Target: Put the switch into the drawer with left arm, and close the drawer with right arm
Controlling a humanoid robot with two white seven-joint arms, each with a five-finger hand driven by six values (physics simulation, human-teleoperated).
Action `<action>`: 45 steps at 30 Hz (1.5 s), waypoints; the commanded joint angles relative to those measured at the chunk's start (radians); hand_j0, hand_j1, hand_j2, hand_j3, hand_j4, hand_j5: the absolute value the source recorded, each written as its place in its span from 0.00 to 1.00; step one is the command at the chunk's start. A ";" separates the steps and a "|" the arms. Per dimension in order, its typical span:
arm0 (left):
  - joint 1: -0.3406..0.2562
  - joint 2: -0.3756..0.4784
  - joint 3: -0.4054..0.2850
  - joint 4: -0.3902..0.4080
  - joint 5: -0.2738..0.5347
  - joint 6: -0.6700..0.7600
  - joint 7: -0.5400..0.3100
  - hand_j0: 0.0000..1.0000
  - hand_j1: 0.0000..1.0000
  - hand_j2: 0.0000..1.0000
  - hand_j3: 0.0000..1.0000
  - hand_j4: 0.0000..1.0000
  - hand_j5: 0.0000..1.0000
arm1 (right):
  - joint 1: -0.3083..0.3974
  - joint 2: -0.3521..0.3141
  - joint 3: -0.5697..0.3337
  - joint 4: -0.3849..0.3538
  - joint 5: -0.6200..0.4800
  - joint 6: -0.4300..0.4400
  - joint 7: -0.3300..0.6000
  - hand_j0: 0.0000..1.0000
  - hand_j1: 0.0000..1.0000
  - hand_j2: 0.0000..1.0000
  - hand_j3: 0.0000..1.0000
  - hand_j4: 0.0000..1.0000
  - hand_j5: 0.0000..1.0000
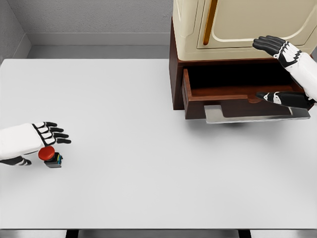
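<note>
Left hand [47, 136] is low at the picture's left edge, reaching in over the white surface [138, 148]. Its black fingers [58, 135] are stretched out and slightly fanned, pointing right, holding nothing. The thumb sits lower, near the edge of the view. Right beneath those fingers is the switch [50, 156]: a red round button on a small dark base with a bit of colour on its side, standing on the surface. The hand's palm edge looks to be right at the red cap, but whether it actually touches is hard to tell from this angle. No grip on it, that much is plain.

Over on the far side, the cabinet [237, 29] stands at the upper right, cream on top with a dark brown base. Its drawer [218, 91] is pulled out toward us, dark inside, with a grey plate at its front lip. So the switch is well apart from the drawer, across the whole width of the surface.

Right hand [277, 47] is up by the cabinet, above the drawer's right end, with its fingers extended and loose, pointing left, gripping nothing. Its thumb reaches out lower down, pointing left over the front of the drawer; contact there I cannot confirm.
</note>
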State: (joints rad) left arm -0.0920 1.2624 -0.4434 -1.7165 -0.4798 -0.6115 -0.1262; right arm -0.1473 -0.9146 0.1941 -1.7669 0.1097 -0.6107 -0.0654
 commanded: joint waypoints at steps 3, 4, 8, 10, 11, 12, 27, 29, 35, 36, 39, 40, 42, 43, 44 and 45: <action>0.000 0.000 -0.003 -0.008 0.004 0.001 -0.001 0.88 0.88 0.88 0.88 0.88 0.88 | 0.000 -0.001 -0.001 0.000 -0.005 0.000 -0.001 1.00 1.00 1.00 1.00 1.00 1.00; 0.000 0.002 -0.011 -0.008 0.004 0.001 -0.001 0.85 0.85 0.85 0.85 0.85 0.85 | 0.000 -0.001 -0.001 0.000 -0.005 0.000 -0.001 1.00 1.00 1.00 1.00 1.00 1.00; 0.000 0.000 -0.015 -0.009 0.003 0.001 -0.001 0.79 0.79 0.79 0.79 0.79 0.79 | 0.000 -0.001 0.001 0.000 -0.005 0.000 -0.001 1.00 1.00 1.00 1.00 1.00 1.00; 0.002 0.000 -0.015 -0.009 0.001 0.001 -0.003 0.80 0.80 0.80 0.80 0.80 0.80 | 0.000 -0.001 0.001 0.000 -0.005 0.000 -0.001 1.00 1.00 1.00 1.00 1.00 1.00; 0.002 -0.001 -0.015 -0.009 0.000 0.001 -0.003 0.80 0.80 0.80 0.80 0.80 0.80 | 0.000 -0.001 -0.001 0.001 -0.005 0.000 -0.001 1.00 1.00 1.00 1.00 1.00 1.00; 0.003 -0.006 -0.015 -0.009 0.000 0.001 -0.003 0.80 0.80 0.80 0.80 0.80 0.80 | 0.000 -0.001 0.001 0.001 -0.005 0.000 -0.001 1.00 1.00 1.00 1.00 1.00 1.00; 0.005 -0.020 -0.017 -0.009 0.003 0.001 -0.003 0.69 0.69 0.69 0.69 0.69 0.69 | 0.002 -0.001 0.001 0.003 -0.005 0.000 -0.001 1.00 1.00 1.00 1.00 1.00 1.00; 0.005 -0.020 -0.015 -0.008 0.003 0.001 -0.003 0.65 0.65 0.65 0.65 0.65 0.65 | 0.002 -0.001 0.001 0.001 -0.005 0.000 -0.001 1.00 1.00 1.00 1.00 1.00 1.00; 0.003 -0.018 -0.015 -0.003 0.006 0.001 -0.003 0.52 0.52 0.52 0.52 0.52 0.52 | 0.002 -0.001 0.001 0.003 -0.004 0.000 -0.002 1.00 1.00 1.00 1.00 1.00 1.00; 0.003 -0.017 -0.015 -0.003 0.006 0.001 -0.003 0.51 0.51 0.51 0.51 0.51 0.51 | 0.002 -0.001 0.001 0.003 -0.004 0.000 -0.001 1.00 1.00 1.00 1.00 1.00 1.00; 0.003 -0.015 -0.014 -0.003 0.007 0.001 -0.003 0.51 0.51 0.51 0.51 0.51 0.51 | 0.002 -0.001 -0.001 0.003 -0.004 0.000 -0.002 1.00 1.00 1.00 1.00 1.00 1.00; 0.002 -0.015 -0.014 -0.003 0.007 0.001 -0.003 0.51 0.51 0.51 0.51 0.51 0.51 | 0.002 -0.001 -0.001 0.004 -0.004 0.000 -0.002 1.00 1.00 1.00 1.00 1.00 1.00; -0.002 -0.017 -0.011 0.000 0.009 0.001 -0.001 0.51 0.51 0.51 0.51 0.51 0.51 | 0.002 -0.001 0.001 0.004 -0.004 0.000 -0.002 1.00 1.00 1.00 1.00 1.00 1.00; -0.003 -0.018 -0.011 0.002 0.009 0.001 -0.001 0.51 0.51 0.51 0.51 0.51 0.51 | 0.002 -0.001 0.001 0.004 -0.004 0.000 -0.002 1.00 1.00 1.00 1.00 1.00 1.00; -0.005 -0.018 -0.011 0.002 0.010 0.001 -0.001 0.51 0.51 0.51 0.51 0.51 0.51 | 0.002 -0.001 -0.001 0.004 -0.004 0.000 -0.001 1.00 1.00 1.00 1.00 1.00 1.00; -0.008 -0.020 -0.009 0.003 0.017 0.001 -0.001 0.51 0.51 0.51 0.51 0.51 0.51 | 0.002 -0.001 0.001 0.004 -0.004 0.000 -0.002 1.00 1.00 1.00 1.00 1.00 1.00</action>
State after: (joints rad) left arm -0.1012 1.2425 -0.4546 -1.7157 -0.4739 -0.6116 -0.1280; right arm -0.1457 -0.9146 0.1944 -1.7625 0.1118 -0.6107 -0.0667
